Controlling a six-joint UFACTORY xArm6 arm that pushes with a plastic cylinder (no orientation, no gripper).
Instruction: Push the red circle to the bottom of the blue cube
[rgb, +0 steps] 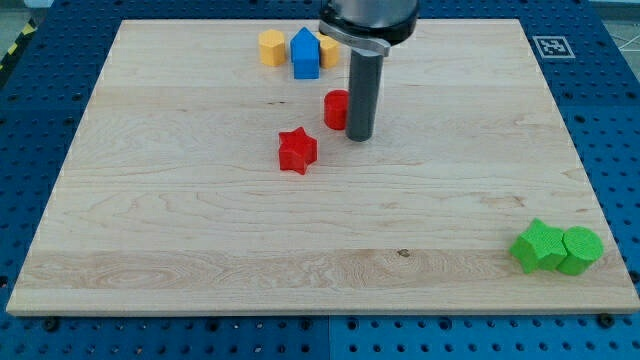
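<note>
The red circle (336, 109) lies on the wooden board, below and a little right of the blue cube (305, 54), which stands near the view's top between two yellow blocks. My tip (359, 136) rests on the board right against the red circle's right side, partly hiding it. A red star (297, 150) lies below and left of the red circle.
A yellow hexagon-like block (272, 47) sits left of the blue cube and another yellow block (327, 50) right of it. Two green blocks (541, 245) (581, 249) sit at the view's bottom right. The board's edges (60, 200) border a blue pegboard.
</note>
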